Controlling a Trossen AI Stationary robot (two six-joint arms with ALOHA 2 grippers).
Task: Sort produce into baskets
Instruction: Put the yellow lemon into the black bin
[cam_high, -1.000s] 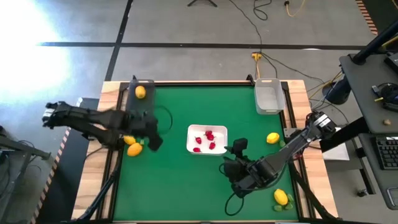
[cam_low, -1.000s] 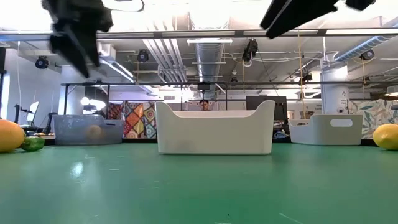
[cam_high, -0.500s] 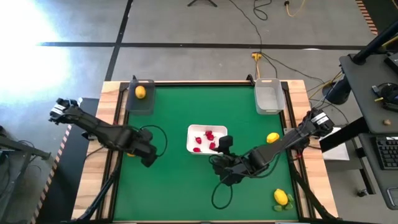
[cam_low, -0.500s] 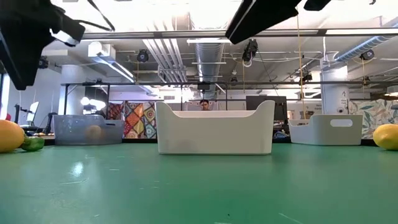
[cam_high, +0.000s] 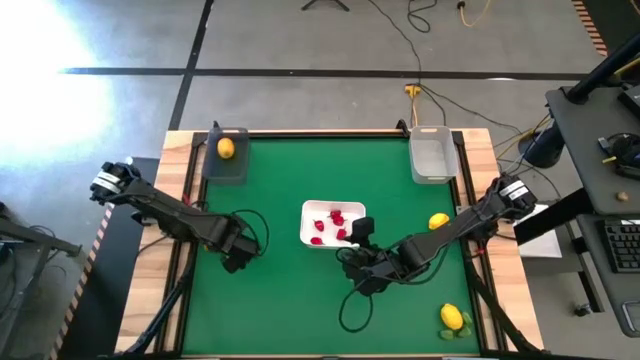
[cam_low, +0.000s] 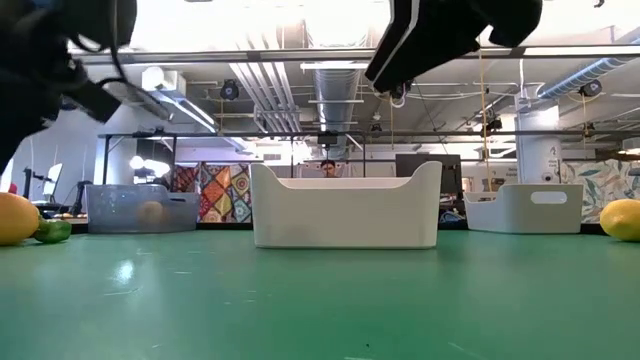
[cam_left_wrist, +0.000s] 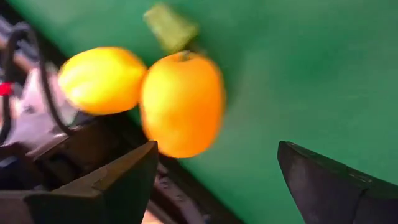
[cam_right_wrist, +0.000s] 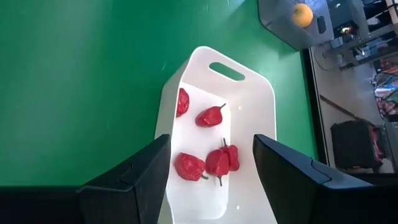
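Dark left fingers (cam_left_wrist: 214, 180) spread wide before an orange citrus (cam_left_wrist: 181, 102); right fingers (cam_right_wrist: 208, 168) parted, empty, above white tray (cam_right_wrist: 261, 130).

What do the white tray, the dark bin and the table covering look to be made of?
White tray: likely moulded plastic, smooth and slightly glossy, with rounded corners and a cut-out handle. Dark bin: seemingly translucent smoky plastic; the lemon inside shows through its wall in the low view. Table covering: a matte green mat, possibly felt or rubber; the pictures leave that open.

High cam top-down, low cam table-level, wrist cams close — white tray (cam_high: 333, 225) shared by all but the left wrist cam
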